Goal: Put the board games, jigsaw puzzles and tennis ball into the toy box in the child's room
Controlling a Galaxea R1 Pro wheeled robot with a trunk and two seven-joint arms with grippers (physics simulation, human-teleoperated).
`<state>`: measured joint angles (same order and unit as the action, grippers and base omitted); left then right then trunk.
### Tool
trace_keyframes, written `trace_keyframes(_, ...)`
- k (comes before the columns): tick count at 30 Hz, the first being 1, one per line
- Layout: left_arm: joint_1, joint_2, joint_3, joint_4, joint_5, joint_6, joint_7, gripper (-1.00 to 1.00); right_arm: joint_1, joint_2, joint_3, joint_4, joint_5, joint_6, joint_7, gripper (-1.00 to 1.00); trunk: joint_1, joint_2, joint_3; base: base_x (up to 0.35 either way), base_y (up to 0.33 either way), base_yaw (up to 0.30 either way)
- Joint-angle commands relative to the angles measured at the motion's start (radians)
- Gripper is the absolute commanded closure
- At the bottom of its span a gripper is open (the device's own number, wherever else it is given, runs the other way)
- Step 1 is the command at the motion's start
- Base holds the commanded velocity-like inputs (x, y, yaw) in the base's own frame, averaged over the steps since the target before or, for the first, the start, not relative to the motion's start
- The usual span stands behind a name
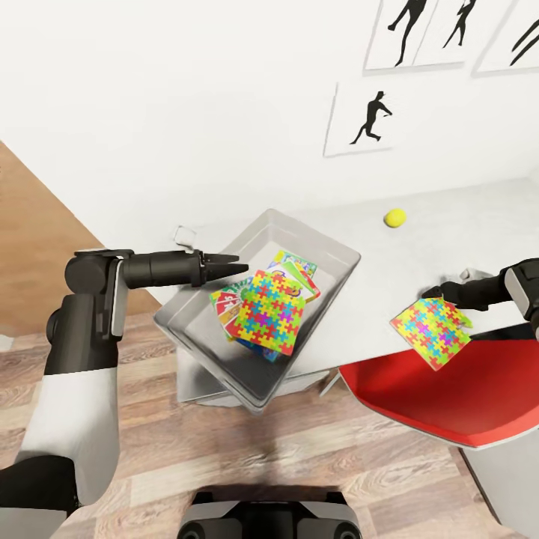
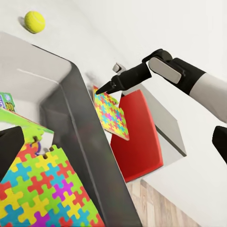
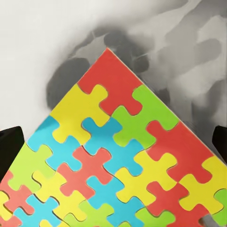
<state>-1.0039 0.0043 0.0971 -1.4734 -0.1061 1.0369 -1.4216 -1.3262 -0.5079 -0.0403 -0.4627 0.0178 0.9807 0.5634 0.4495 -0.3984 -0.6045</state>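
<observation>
Gripping one corner of a flat squarish jigsaw-pattern puzzle box [image 1: 430,332], the right claw [image 1: 436,293] holds it at the near edge of the long light-grey desk [image 1: 449,239], partly over a red chair seat [image 1: 430,397] that stands below. In the right wrist view that puzzle box [image 3: 118,165] lies between the two dark fingers, its red, yellow, green and blue pieces spread over the pale desk top [image 3: 33,42] with blurred shadows behind it. From the left wrist view the right claw [image 2: 105,88] pinches the top of the same box [image 2: 111,115], which hangs tilted beside the outer wall of the bin.

A shallow light-grey rectangular toy box [image 1: 337,258] with sloped sides sits at the left end of the desk, one corner jutting past the desk's front edge. Inside it a second jigsaw-pattern puzzle box [image 1: 271,310] lies on top of a loose pile; under it show a red-yellow-green board game box [image 1: 227,303] and a green-edged pastel board game box [image 1: 298,266]. The left wrist view looks down on that top puzzle box [image 2: 45,191] and along the grey wall of the toy box [image 2: 78,123].

The left claw [image 1: 238,267] reaches out level over the near-left rim of the toy box, its fingertips wide apart with nothing between them, just beside the pile.

A small yellow-green tennis ball [image 1: 395,218] rests on the desk behind the toy box, well apart from both claws; it is also visible from the left wrist camera [image 2: 35,21]. Black baseball-player silhouette pictures [image 1: 368,120] hang on the white wall above.
</observation>
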Motion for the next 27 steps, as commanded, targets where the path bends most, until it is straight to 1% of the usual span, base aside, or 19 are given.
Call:
trace_keyframes(1,-0.001,-0.001,0.001,-0.001,-0.010,0.010,-0.010,-1.00,-0.001,0.000,-0.004,-0.001,0.002,0.006,0.003,-1.00,0.001,-0.002,-0.001,-0.001,0.051,0.000)
trace_keyframes(20,-0.001,-0.001,0.001,-0.001,-0.010,0.010,-0.011,-1.00,-0.001,0.001,-0.004,-0.001,0.002,0.009,0.004,-1.00,0.001,-0.002,-0.001,-0.010,0.080,0.000)
trace_keyframes(27,-0.001,-0.001,0.001,-0.001,-0.010,0.010,-0.010,-1.00,-0.001,0.000,-0.004,-0.001,0.002,0.010,0.004,-1.00,0.001,-0.002,-0.001,-0.009,0.040,0.000)
